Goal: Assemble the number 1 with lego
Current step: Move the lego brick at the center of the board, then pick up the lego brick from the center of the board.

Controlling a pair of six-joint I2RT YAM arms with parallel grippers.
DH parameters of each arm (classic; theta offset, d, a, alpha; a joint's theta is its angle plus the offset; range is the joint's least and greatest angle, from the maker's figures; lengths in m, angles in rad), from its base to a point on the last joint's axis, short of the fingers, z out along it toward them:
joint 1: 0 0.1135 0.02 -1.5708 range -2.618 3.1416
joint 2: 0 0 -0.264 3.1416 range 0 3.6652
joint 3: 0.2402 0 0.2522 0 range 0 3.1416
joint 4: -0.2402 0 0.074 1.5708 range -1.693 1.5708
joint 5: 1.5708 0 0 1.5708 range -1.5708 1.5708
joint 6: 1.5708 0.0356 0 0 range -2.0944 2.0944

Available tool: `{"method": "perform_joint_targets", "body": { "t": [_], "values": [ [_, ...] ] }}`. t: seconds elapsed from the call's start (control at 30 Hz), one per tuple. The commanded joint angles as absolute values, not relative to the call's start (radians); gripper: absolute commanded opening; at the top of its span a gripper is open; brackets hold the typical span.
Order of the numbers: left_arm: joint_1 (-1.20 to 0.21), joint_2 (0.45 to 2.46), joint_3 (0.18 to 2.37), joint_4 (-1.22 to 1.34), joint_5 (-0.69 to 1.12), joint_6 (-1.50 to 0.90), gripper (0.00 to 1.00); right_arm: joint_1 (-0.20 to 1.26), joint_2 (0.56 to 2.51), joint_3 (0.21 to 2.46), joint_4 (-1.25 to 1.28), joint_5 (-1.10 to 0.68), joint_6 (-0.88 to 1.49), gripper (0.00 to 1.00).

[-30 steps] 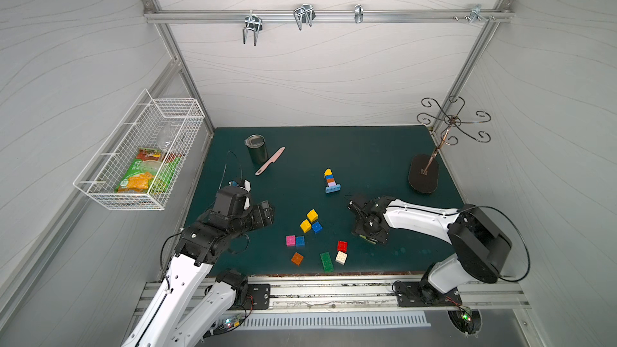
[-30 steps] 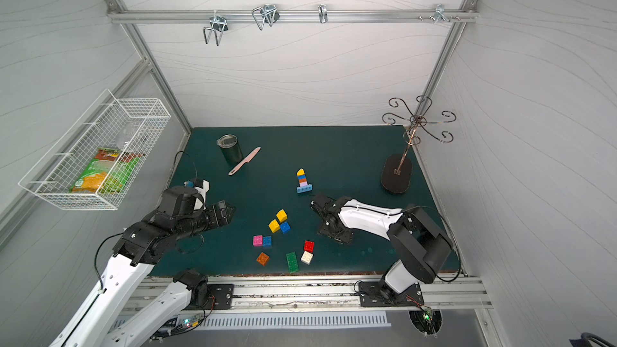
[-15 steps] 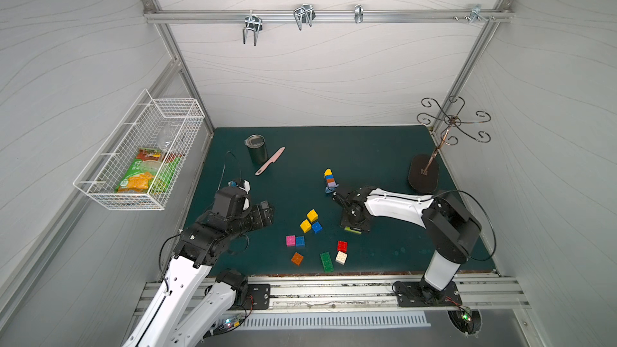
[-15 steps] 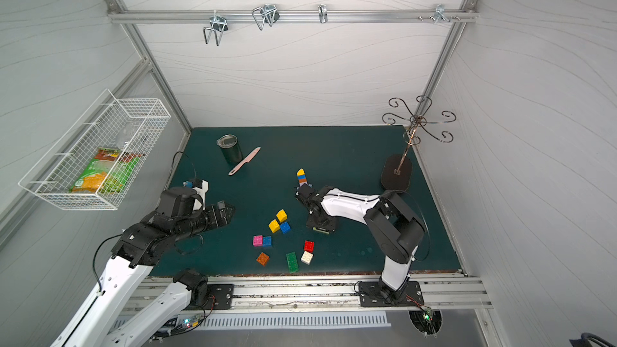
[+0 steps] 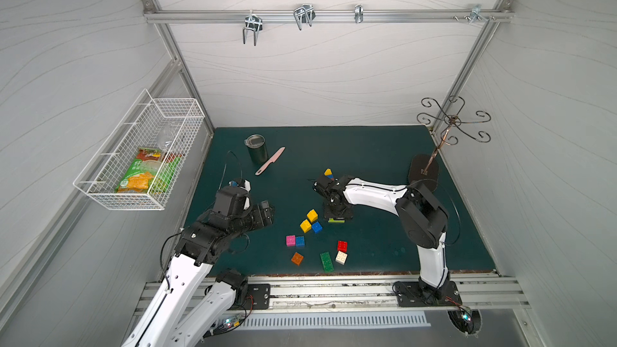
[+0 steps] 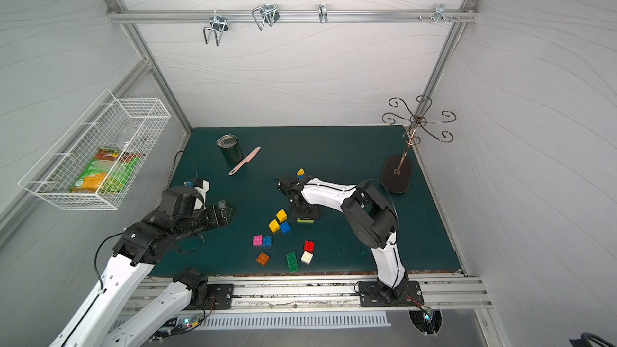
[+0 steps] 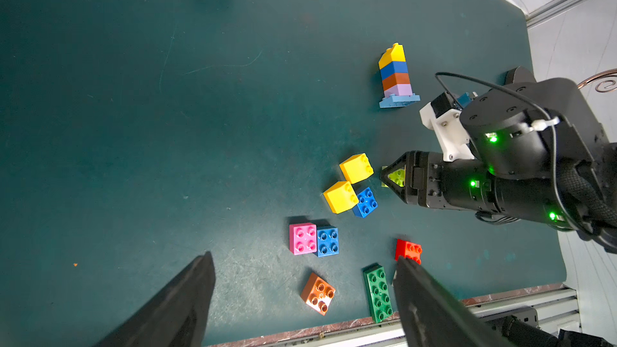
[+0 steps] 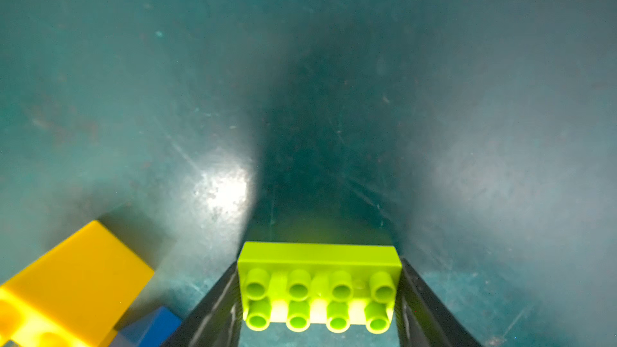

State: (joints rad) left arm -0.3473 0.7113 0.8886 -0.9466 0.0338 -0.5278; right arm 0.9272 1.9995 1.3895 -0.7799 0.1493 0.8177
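Gripping lime brick (image 8: 319, 258): right gripper (image 8: 319, 308) jaws clamped across its short ends. Light, stiff plastic, probably slippery; hold at flat end walls; left gripper (image 7: 303, 258) jaws apart, empty.

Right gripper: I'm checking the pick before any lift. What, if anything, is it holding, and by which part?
The right gripper clamps the lime brick by its two short ends, spanning its length.

Fifteen bricks (image 5: 316, 227), one cup (image 5: 257, 153), one knife (image 5: 270, 160), one stand (image 5: 424, 170).
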Motion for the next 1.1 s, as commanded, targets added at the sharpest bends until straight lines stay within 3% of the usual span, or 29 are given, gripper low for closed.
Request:
{"method": "perform_joint_targets", "body": {
  "t": [0.0,0.27,0.37,0.67,1.07],
  "values": [
    [-0.35,0.718,0.902,-0.928,0.029,-0.526,0.89,0.931,2.04,1.374,-0.795,0.138,0.785,0.6],
    [-0.35,0.721,0.904,-0.931,0.023,-0.526,0.89,0.928,1.88,1.355,-0.829,0.145,0.83,0.86],
    [-0.35,0.72,0.904,-0.931,0.021,-0.526,0.89,0.933,1.794,1.302,-0.833,0.14,0.87,0.91],
    [-0.351,0.715,0.902,-0.93,0.023,-0.526,0.89,1.024,1.607,1.067,-0.788,0.066,1.066,0.89],
    [-0.362,0.709,0.902,-0.933,0.017,-0.529,0.89,1.095,1.649,0.995,-0.724,0.061,1.156,0.73]
  ]
}}
